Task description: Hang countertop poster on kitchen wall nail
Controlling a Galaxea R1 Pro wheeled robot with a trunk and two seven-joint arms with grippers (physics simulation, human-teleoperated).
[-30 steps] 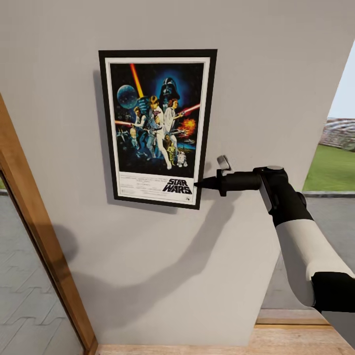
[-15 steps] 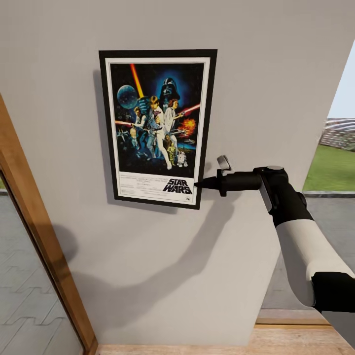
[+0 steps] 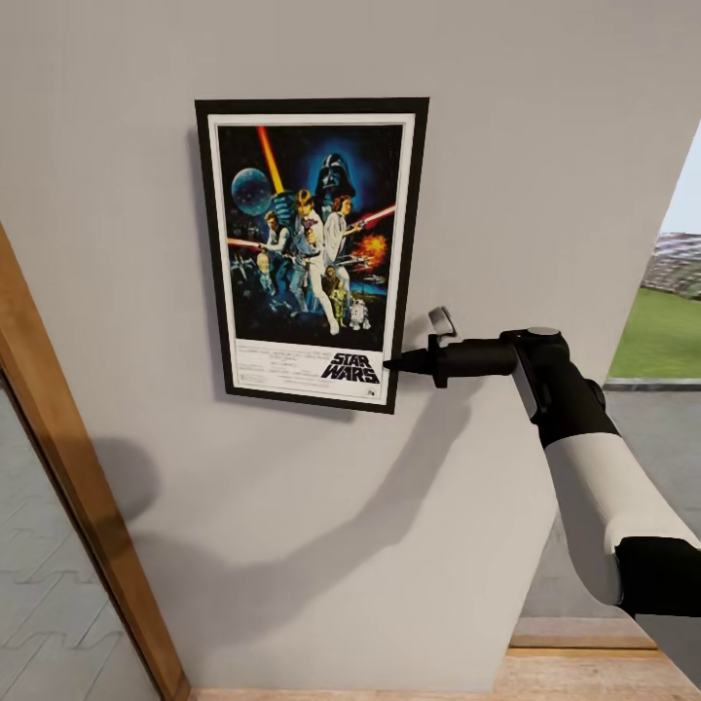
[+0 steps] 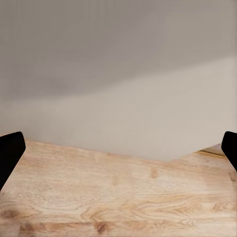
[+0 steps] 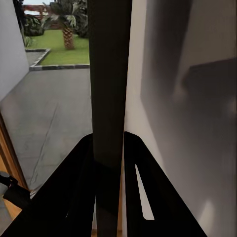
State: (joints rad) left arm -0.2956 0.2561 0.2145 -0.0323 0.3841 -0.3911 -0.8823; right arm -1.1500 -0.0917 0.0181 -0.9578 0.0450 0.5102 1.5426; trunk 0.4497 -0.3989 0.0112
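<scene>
The poster (image 3: 310,253), with its black frame, white border and "STAR WARS" logo, is held upright a gap away from the grey wall (image 3: 545,146) in the head view. My right gripper (image 3: 391,365) is shut on the poster's right edge near its lower corner, the arm reaching in from the right. In the right wrist view the poster's dark frame edge (image 5: 108,89) runs between the two black fingers (image 5: 74,197). My left gripper (image 4: 118,148) is open, its fingertips (image 4: 10,150) wide apart with nothing between them, over wooden floor in front of a wall. No nail is visible.
A slanted wooden door frame (image 3: 83,526) borders the wall on the left. An opening (image 3: 672,331) at the right shows lawn and paving outside. Wooden floor (image 3: 584,672) lies below the wall.
The door frame has shifted slightly left and down in the picture, the wall's right edge slightly right and down. Poster and right arm hold the same place in it. The poster's shadow at its left is thinner.
</scene>
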